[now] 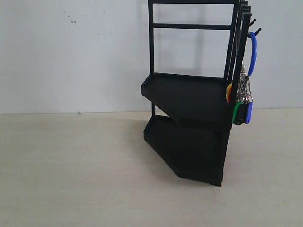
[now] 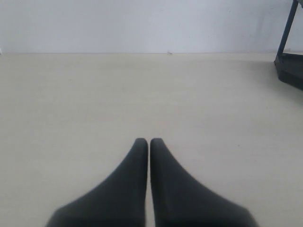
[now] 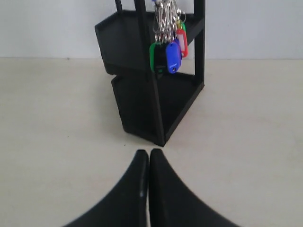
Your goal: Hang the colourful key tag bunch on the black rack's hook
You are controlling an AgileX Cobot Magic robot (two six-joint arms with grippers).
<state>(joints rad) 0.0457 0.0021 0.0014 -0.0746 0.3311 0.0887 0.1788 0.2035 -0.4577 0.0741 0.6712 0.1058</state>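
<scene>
The right pincer (image 3: pixel 149 152) is closed on nothing, its smooth black curved fingers (image 3: pixel 128 198) pressed tip to tip over the pale matte table (image 3: pixel 246 142). Straight ahead of it, near, stands the rack (image 3: pixel 142 104), black metal with two angular trays. Further ahead, up on the rack's post, hangs the key bunch (image 3: pixel 168 52): glossy green, blue and red plastic tags under silver rings. Any label writing is too small to read. Its blue loop (image 1: pixel 253 52) sits over a hook (image 1: pixel 256 32). The left pincer (image 2: pixel 149 142) is likewise closed and empty, well apart from the rack.
</scene>
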